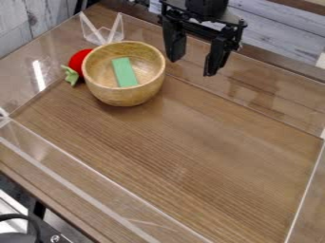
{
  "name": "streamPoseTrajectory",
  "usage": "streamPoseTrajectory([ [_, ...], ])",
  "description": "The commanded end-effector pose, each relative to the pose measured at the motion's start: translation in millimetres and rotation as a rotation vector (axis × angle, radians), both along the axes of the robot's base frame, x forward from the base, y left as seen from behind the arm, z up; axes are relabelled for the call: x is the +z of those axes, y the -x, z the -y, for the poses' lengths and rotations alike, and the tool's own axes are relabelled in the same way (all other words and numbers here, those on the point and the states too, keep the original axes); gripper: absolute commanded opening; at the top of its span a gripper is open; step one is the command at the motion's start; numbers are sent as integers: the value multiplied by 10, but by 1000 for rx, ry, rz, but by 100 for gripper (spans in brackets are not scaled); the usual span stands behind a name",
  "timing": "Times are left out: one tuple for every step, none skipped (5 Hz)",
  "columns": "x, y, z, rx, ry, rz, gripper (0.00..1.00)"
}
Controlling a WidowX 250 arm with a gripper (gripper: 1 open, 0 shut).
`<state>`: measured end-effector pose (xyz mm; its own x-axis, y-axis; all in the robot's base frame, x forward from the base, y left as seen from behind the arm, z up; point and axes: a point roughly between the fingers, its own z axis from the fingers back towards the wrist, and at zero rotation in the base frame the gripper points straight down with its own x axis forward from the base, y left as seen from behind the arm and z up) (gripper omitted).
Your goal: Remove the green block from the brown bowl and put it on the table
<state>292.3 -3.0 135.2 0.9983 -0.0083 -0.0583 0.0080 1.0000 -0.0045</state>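
Camera view from the front shows the task not yet begun in any visible way: the green block (124,71) lies flat inside the brown bowl (124,92), resting on the pale inner floor with its long side running roughly from the far rim toward the near rim. Nothing green lies out on the table (191,142), so both the lift out of the bowl and the set-down on the wood-grain surface are left to do.

The bowl stands toward the far left of the table. Just beside it on its left, touching or nearly touching the wall, sits a small red-and-green rounded toy (79,65), which has no part in the job.

The gripper (195,55) hangs to the right of the bowl and somewhat behind it, apart from the rim and clearly above the tabletop. It points straight down, its dark fingers spread wide with nothing between them. The black wrist above it runs up out of the top edge of the view.

By my reading, the arm is in the approach stage: it has to shift left over the bowl, line the spread fingers up across the narrow width of the block, and descend inside the thick walls before closing. The bowl's rim leaves little room beside the block, so a misaligned descent could catch the wall.
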Motion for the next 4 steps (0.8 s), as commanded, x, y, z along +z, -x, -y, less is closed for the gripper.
streamPoseTrajectory([
  [-84,17,-66,14,-5,-18,100],
  [-127,44,-362,83,-23,1,100],
  [-155,65,-705,151,-30,26,100],
  [-195,69,-963,207,-36,48,100],
])
